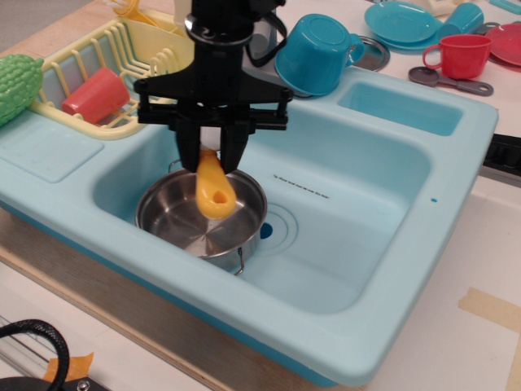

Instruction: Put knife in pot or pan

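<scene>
My black gripper (pixel 212 159) is shut on the knife (pixel 215 191), whose yellow handle with a hole hangs down below the fingers; the white blade is mostly hidden between them. The knife hangs above the shiny steel pot (pixel 183 220), which stands in the left part of the light-blue sink basin (pixel 358 204). The handle end is over the pot's middle, not touching it as far as I can tell.
A yellow dish rack (pixel 155 57) with a red cup (pixel 95 95) stands left of the sink. A teal-blue plastic pot (pixel 313 53) stands upside down behind the sink. A red mug (pixel 461 55), blue plates (pixel 403 22) and a grey spoon (pixel 449 79) are at the back right.
</scene>
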`<action>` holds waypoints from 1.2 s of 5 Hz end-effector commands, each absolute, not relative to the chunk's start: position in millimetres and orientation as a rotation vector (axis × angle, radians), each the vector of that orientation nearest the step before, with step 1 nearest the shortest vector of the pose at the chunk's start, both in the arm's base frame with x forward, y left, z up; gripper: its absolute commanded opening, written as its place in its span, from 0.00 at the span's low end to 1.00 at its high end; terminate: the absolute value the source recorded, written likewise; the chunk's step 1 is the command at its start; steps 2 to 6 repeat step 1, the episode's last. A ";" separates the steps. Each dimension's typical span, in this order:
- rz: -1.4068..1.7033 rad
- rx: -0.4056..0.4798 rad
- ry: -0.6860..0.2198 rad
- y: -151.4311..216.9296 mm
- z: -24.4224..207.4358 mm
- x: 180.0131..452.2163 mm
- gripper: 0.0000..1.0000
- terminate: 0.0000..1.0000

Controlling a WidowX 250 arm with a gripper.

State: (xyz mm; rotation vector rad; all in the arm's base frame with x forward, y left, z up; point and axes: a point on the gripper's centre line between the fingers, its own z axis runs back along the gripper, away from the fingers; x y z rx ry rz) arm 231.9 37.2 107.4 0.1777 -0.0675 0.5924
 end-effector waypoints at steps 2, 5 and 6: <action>0.576 0.182 -0.102 45.9 115.7 231.8 1.00 1.00; 0.576 0.182 -0.102 45.9 115.7 231.8 1.00 1.00; 0.576 0.182 -0.102 45.9 115.7 231.8 1.00 1.00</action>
